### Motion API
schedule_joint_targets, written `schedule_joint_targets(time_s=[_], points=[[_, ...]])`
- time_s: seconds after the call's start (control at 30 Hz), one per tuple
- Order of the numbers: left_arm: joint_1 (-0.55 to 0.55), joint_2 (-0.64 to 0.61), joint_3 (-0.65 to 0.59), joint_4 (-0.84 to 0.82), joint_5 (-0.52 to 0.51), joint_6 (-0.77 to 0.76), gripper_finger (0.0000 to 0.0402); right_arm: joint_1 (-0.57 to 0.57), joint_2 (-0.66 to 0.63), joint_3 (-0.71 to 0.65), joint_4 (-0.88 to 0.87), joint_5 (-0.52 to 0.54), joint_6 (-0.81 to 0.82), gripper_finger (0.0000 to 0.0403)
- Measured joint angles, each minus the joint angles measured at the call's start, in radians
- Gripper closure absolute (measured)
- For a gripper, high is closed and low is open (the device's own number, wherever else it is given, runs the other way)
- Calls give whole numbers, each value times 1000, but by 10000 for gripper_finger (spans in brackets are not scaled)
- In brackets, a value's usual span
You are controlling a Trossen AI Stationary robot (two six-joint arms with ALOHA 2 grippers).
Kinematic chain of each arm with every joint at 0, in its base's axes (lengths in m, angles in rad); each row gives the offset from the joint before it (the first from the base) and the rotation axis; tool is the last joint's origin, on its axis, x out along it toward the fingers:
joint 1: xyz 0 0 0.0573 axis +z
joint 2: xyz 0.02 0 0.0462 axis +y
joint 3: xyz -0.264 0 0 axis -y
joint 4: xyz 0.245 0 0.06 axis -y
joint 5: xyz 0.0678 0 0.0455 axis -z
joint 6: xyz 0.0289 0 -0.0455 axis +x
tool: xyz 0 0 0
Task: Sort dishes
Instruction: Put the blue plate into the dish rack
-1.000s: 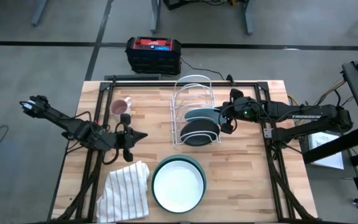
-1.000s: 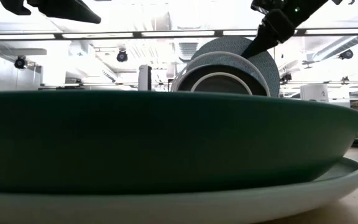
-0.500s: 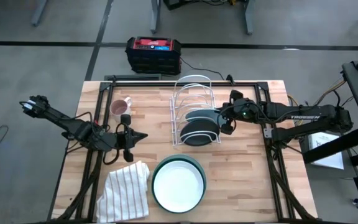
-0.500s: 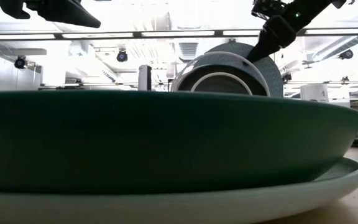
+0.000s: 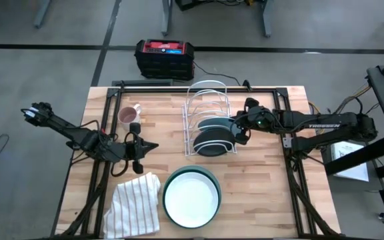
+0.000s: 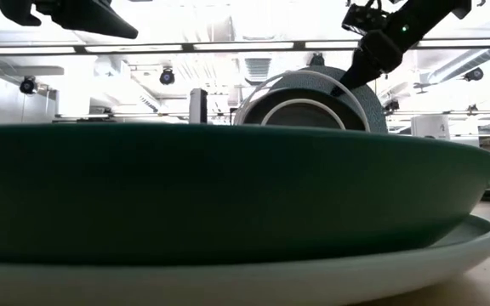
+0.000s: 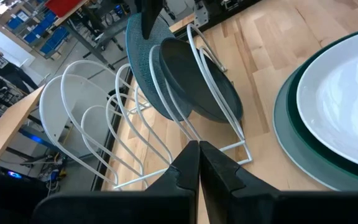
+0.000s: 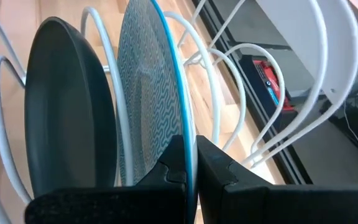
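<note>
Holding the teal plate (image 8: 146, 106) upright in the white wire rack (image 5: 205, 107), the right gripper (image 5: 240, 130) has its fingers closed on the plate's rim.

The rack stands at the far middle of the table (image 5: 259, 200) and contains two plates on edge: the blackish plate (image 5: 212, 141) in the front slot, nearest the table's front edge, and the teal plate in the slot just behind it; the remaining slots toward the back are unoccupied. Near the front edge, the dark green plate (image 5: 209, 176) lies flat on a grey-green plate, with the pale blue plate (image 5: 191, 200) nested inside it. The left gripper (image 5: 137, 148) hovers above the table left of the rack, fingers pressed together, holding nothing. A striped cloth (image 5: 135, 205) lies beside the stack of three; a mug (image 5: 128, 116) stands left of the rack.
</note>
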Motion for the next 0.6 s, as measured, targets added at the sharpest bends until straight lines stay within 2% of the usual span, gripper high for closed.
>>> schedule_joint_targets(time_s=[0.33, 0.6], points=[[0, 2, 0, 2, 0, -4, 401, -6, 154, 8, 121, 0, -29, 403], [0, 3, 0, 3, 0, -4, 401, -6, 198, 47, 144, -14, -51, 403]])
